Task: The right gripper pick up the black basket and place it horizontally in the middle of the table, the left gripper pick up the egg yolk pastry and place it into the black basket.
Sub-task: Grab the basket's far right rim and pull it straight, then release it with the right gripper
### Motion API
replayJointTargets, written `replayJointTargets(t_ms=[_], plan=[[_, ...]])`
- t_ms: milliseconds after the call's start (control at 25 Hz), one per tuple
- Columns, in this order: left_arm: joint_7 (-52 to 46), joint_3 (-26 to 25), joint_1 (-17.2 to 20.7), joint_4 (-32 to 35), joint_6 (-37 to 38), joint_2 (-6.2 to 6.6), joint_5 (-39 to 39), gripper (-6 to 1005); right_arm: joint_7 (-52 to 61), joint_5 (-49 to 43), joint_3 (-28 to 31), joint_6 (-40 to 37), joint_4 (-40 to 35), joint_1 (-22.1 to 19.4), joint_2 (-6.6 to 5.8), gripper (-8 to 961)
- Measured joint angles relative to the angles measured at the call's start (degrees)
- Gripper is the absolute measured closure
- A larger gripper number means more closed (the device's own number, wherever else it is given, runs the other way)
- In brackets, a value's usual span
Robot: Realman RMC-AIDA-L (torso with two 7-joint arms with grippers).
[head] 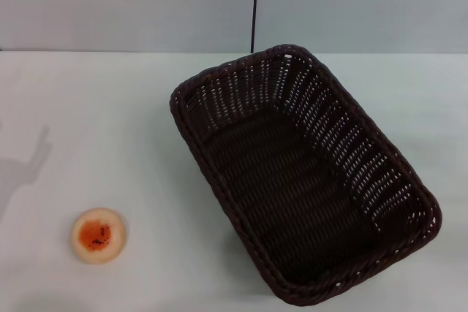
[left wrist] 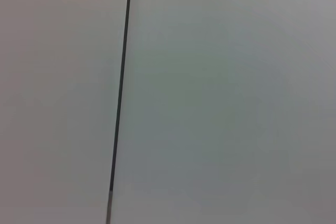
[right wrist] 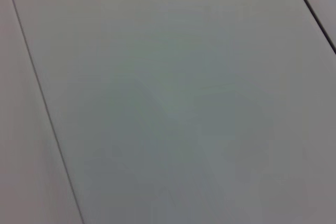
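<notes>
While neither tool shows in any view, grip state unknowable. Basket [head: 303, 177] sits skewed toward counter's [head: 110, 122] right edge; pastry [head: 98, 235] near front-left corner, well apart. Step: basket pickup not begun. Next: right tool must reach rim, turn basket horizontal at centre.

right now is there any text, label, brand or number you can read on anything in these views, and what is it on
None: no view shows any readable word, label, brand, number or sign.
The black basket is plain woven wicker with no tag in sight.
The egg yolk pastry has only orange-red speckles on top, no print.
The table is plain white.
Both wrist views show only blank pale panels with thin dark seams.
</notes>
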Motion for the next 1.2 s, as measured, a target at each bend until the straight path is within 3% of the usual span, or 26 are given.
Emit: replayJointTargets(t_ms=[440,640,680,720,840,880,920,1000,1040,1080,1120,1200], plan=[[-2.29,-1.74,-0.79,2.94,2.01,0.07,-0.22,180,10.17,-3.74,0.01,0.43,-8.34,0.58,-0.4,221],[-3.77,-2.79,-1.6,3.11,1.72,0.06,-0.29,181,28.74,-15.9,-0.2,1.89,-24.13,2.37,-1.0,221],[-3.82,-2.85,-1.96,3.12,1.68,0.06,-0.28,181,36.41,-22.39,-0.25,1.84,-30.77,3.67,-1.56,221],[-3.82,-2.85,-1.96,3.12,1.68,0.06,-0.28,181,36.41,-22.39,-0.25,1.84,-30.77,3.67,-1.56,221],[-3.82,-2.66,-2.71,3.3,1.64,0.04,-0.04,180,47.39,-31.97,-0.41,-0.53,-39.53,6.7,-3.05,221],[-3.83,-2.55,-3.08,3.69,1.63,0.04,0.05,180,54.9,-38.18,-0.79,-4.34,-43.8,9.86,-4.5,221],[-3.83,-2.55,-3.08,3.69,1.63,0.04,0.05,180,54.9,-38.18,-0.79,-4.34,-43.8,9.86,-4.5,221],[-3.83,-2.54,-3.22,3.83,1.79,0.04,0.09,180,61.41,-44.41,-1.5,-8.15,-46.39,13.71,-6.2,221],[-3.84,-2.54,-3.25,3.84,1.93,0.04,0.11,180,64.47,-47.82,-1.81,-10.09,-47.08,16.06,-7.21,221],[-3.84,-2.54,-3.29,3.84,2.2,0.04,0.12,180,68.96,-55.28,-2.24,-14.42,-46.94,21.1,-8.99,221],[-3.84,-2.54,-3.28,3.85,2.52,0.04,0.11,180,68.96,-55.28,-2.24,-14.42,-46.94,21.1,-8.99,221],[-3.85,-2.57,-3.23,3.86,2.84,0.05,0.08,180,71.5,-61.32,-3.56,-18.6,-45.55,26.09,-10.22,221]])
